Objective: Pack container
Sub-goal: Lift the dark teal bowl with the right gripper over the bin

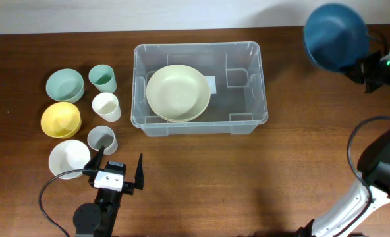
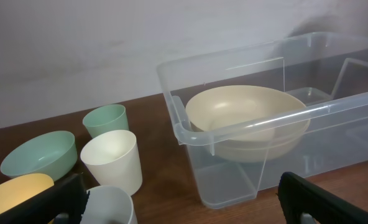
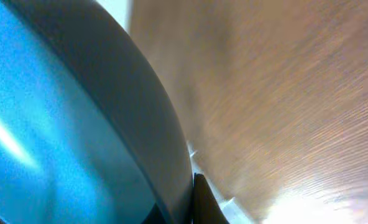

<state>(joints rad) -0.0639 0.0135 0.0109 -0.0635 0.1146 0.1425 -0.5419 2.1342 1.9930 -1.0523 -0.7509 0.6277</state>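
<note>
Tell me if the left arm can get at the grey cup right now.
Probably yes: the open left pincer sits just before the grey cup, nothing between them, though the white bowl crowds one side.

Clear container (image 1: 196, 45) sitting mid-table, cream bowl (image 1: 178, 93) lying in its left half, right gripper (image 1: 365, 65) gripping a dark blue bowl (image 1: 335, 37) beyond the container's far right corner, left gripper (image 1: 118, 168) hovering, fingers spread wide, beside a grey cup (image 1: 102, 139)
</note>
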